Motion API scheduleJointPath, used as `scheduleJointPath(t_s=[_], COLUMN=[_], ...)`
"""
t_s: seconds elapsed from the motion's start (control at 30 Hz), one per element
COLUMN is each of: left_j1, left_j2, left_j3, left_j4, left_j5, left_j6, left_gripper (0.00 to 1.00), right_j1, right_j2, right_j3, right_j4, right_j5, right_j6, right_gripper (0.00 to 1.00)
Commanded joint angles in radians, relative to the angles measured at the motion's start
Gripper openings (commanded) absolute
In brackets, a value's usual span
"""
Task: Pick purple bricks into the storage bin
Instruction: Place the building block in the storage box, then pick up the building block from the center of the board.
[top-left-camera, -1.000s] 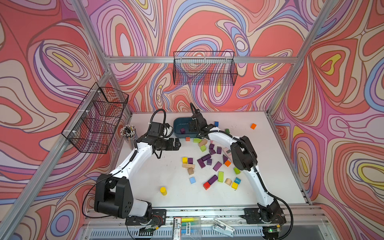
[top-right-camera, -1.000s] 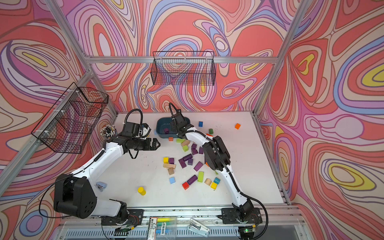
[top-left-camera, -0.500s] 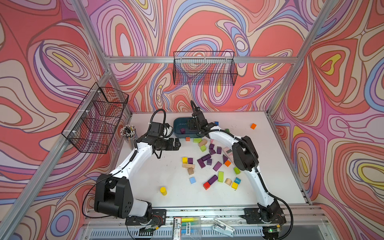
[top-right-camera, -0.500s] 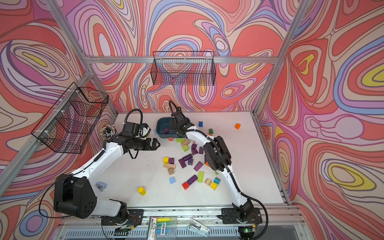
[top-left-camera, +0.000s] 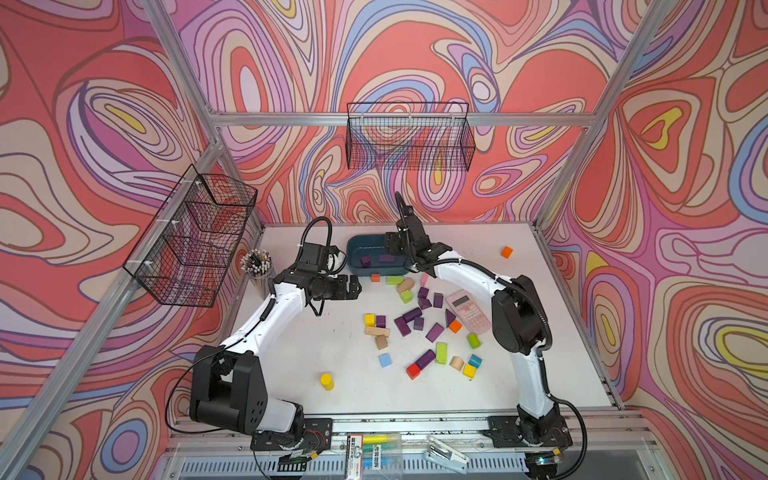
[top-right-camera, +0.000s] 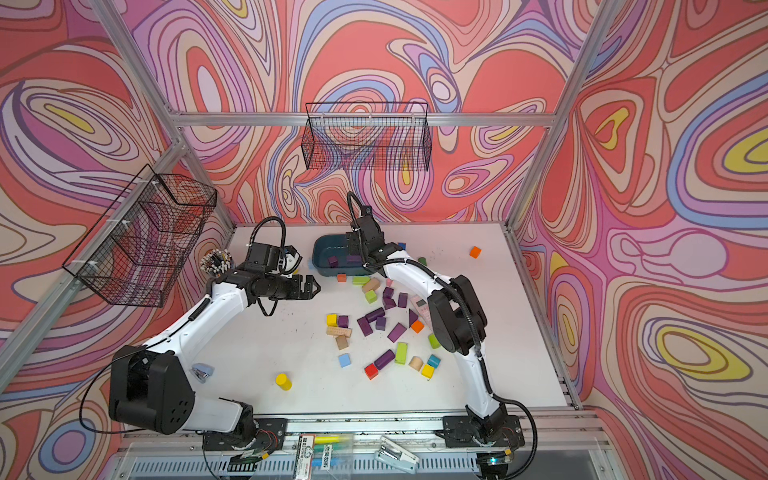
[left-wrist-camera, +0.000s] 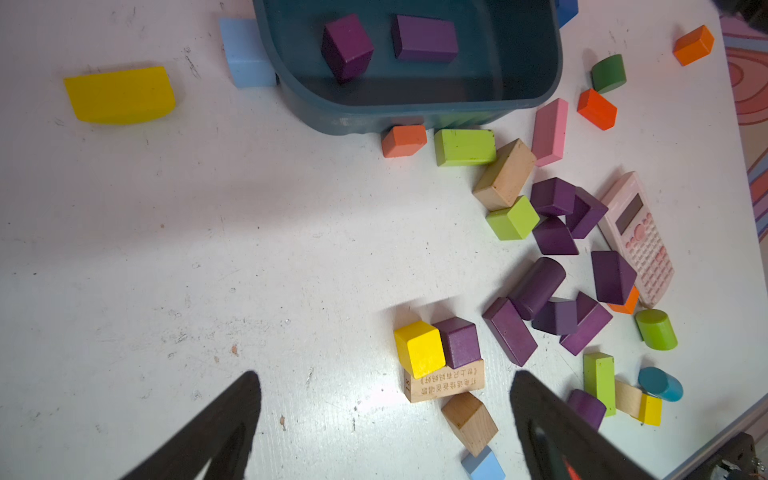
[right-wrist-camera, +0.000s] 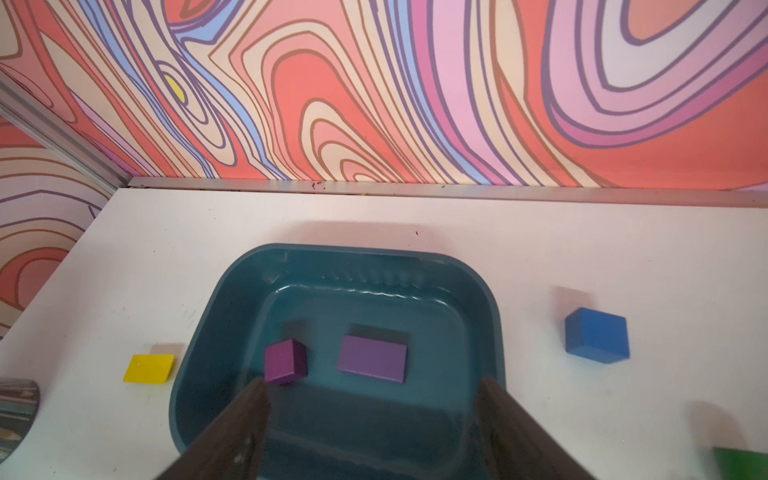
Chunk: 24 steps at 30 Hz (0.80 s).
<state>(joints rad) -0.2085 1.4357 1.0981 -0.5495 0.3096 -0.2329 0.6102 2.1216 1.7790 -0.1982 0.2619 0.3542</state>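
The teal storage bin (top-left-camera: 358, 253) (top-right-camera: 322, 254) stands at the back middle of the table. Two purple bricks lie in it, a cube (right-wrist-camera: 286, 360) (left-wrist-camera: 347, 48) and a bar (right-wrist-camera: 372, 358) (left-wrist-camera: 424, 38). My right gripper (right-wrist-camera: 372, 386) (top-left-camera: 391, 248) hangs open over the bin's near part with nothing between its fingers. Several more purple bricks (top-left-camera: 415, 321) (left-wrist-camera: 552, 286) lie scattered among other blocks mid-table. My left gripper (left-wrist-camera: 385, 376) (top-left-camera: 356, 286) is open and empty above bare table, left of a purple cube (left-wrist-camera: 459, 341) that sits beside a yellow cube.
A pink calculator (top-left-camera: 467, 311) lies by the right arm. Green, orange, wood, yellow and blue blocks mix with the purple ones. A blue cube (right-wrist-camera: 597, 336) and a yellow piece (right-wrist-camera: 148, 368) flank the bin. A pencil cup (top-left-camera: 257, 266) stands at the left edge.
Hardly anything on the table differs. The right gripper has stayed open over the bin but moved higher, and the left arm has held still.
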Motion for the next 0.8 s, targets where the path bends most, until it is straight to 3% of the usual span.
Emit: scheduleJointPath(t_s=[0.0,0.47,0.77], left_j1=[0.007,0.006,0.006], left_j2=[0.009,0.01,-0.014], left_j3=[0.026,0.028,0.003], left_j4=[-0.028,-0.023,0.014], left_j5=[0.006,0.019,0.044], left_j6=[-0.014,-0.046,-0.046], left_gripper=[0.96,0.94,1.0], right_j1=[0.003,0.004,0.003], right_j2=[-0.081,-0.263,-0.299], right_j3=[-0.061,-0.265,-0.358], right_j4=[-0.03,-0.224,-0.321], right_j5=[0.037,0.076,0.056], right_j6=[0.02,0.167,0.331], right_gripper=[0.8,0.76,0.73])
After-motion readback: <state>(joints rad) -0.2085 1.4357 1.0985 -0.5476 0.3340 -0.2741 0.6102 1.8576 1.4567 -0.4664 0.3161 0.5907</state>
